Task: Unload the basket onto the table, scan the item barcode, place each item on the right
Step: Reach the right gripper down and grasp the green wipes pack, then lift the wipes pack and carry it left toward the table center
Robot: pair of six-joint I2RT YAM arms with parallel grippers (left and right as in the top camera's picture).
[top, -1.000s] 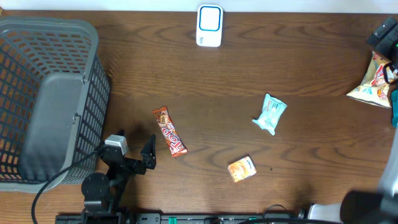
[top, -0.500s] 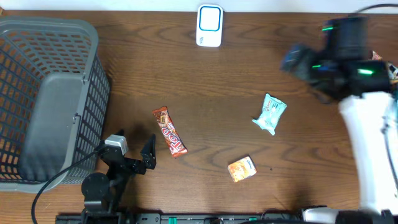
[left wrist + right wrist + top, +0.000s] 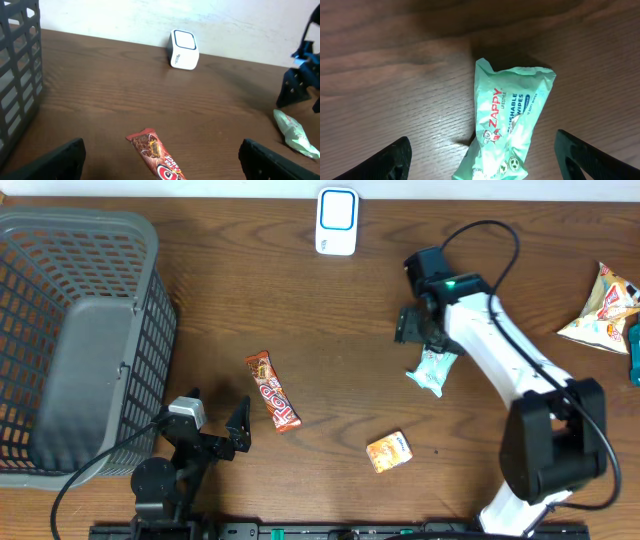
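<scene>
The right claw (image 3: 414, 326) is open. In the right wrist view its two dark fingers (image 3: 395, 157) stand wide apart at the lower corners, and the wipes (image 3: 512, 115) lie between them without touching either one. Nothing is gripped. The wipes are a mint-green soft pack, lying flat on the desk (image 3: 250, 290) with the printed side up and its long axis tilted, the top end leaning toward 1 o'clock in that view. No barcode shows on the upper face.

From overhead the wipes sit right of the desk's centre, toward 3 o'clock, with the right claw just off their 11 o'clock end and the white arm running away toward 5 o'clock. The scanner (image 3: 337, 221), white with a blue face, stands at the desk's 12 o'clock edge, well apart from the wipes and at about 11 o'clock from them.

The left claw (image 3: 215, 410) is open too and holds nothing, its fingers spread wide low at 7 o'clock. A red candy bar (image 3: 273, 391) lies just beside it at about 1 o'clock. A small orange pack (image 3: 389, 451) lies at 6 o'clock. A grey basket (image 3: 152, 330) fills the 9 o'clock side, and a snack bag (image 3: 600, 315) lies at the far 3 o'clock edge.
</scene>
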